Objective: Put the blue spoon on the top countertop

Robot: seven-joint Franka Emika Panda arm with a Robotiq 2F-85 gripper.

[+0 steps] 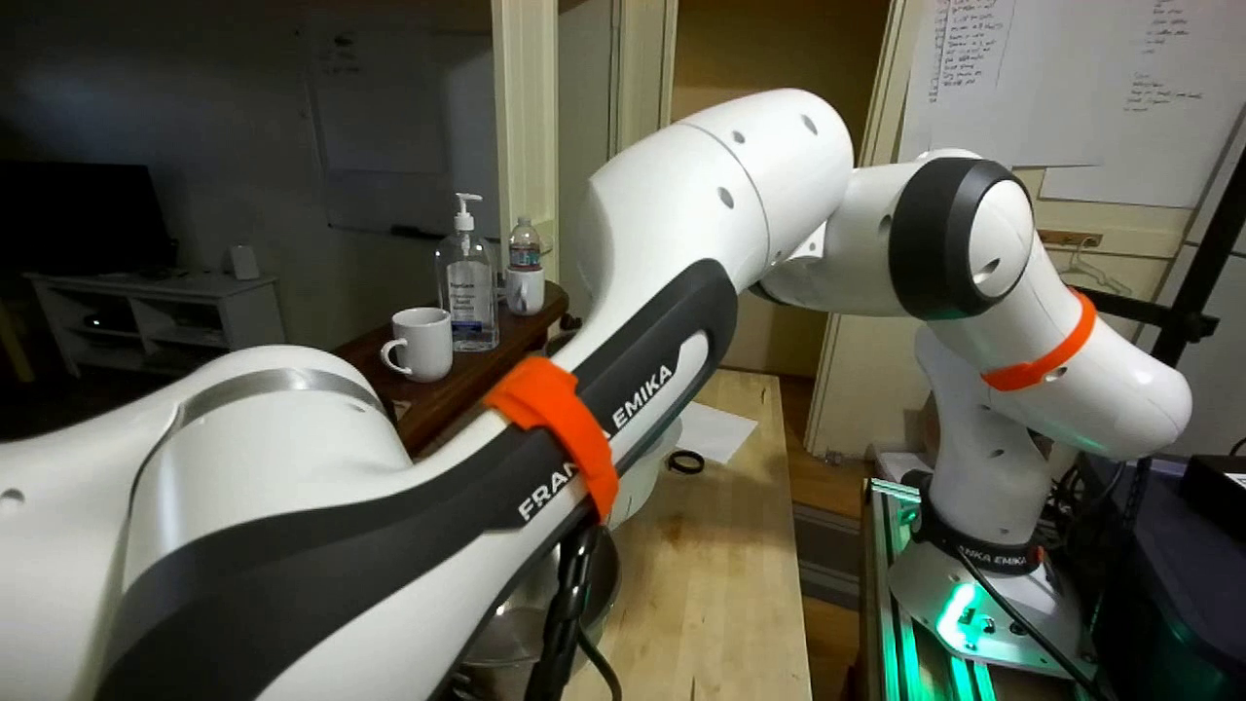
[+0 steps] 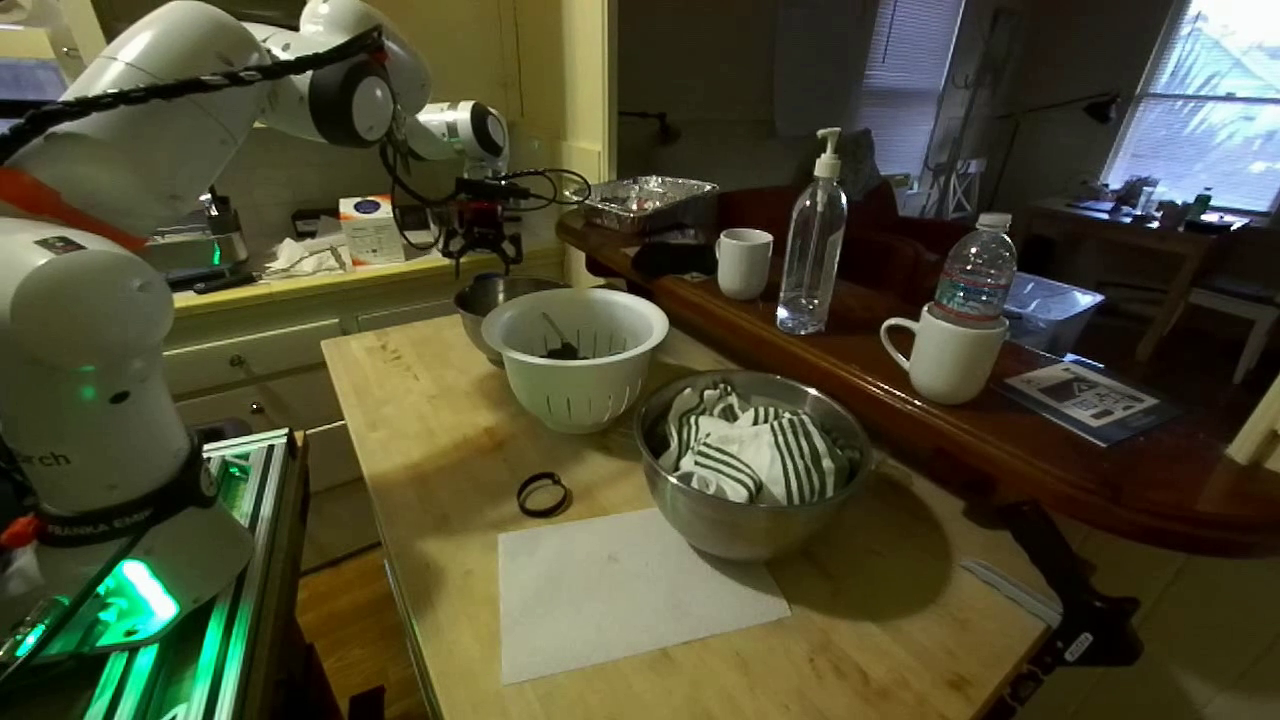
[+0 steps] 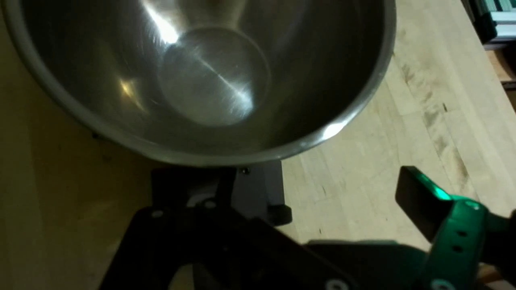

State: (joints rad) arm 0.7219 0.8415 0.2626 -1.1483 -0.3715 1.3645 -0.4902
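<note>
Spoon, blue, one; location uncertain, no view showing it plainly; none seen in the steel bowl (image 3: 213, 139), as far as the wrist view takes it in; a small bluish patch (image 2: 487, 277) at that bowl's far rim, in an exterior view, is perhaps the spoon; too small to tell.

Counter (image 2: 850, 360), dark wood, raised, the destination; carries mugs (image 2: 945, 360), sanitizer (image 2: 808, 260), water bottle (image 2: 975, 270), leaflet (image 2: 1090, 395), foil tray (image 2: 640, 212); no spoon seen among them, parts being masked by these items and by the arm (image 1: 467, 526).

Tool (image 2: 486, 258), one; fingers spread well apart, nothing seen between them, pale worktop (image 3: 427, 129) showing through the gap in the wrist view; placed above the worktop, beside the steel bowl's rim.

Progress, by judgement: early; done, at most, the approach, the tool being near the likely pick-up spot; outstanding, the whole transfer: settle over the spoon, grasp, lift clear of bowl and colander (image 2: 575, 380), cross to the counter, set down, let go.
</note>
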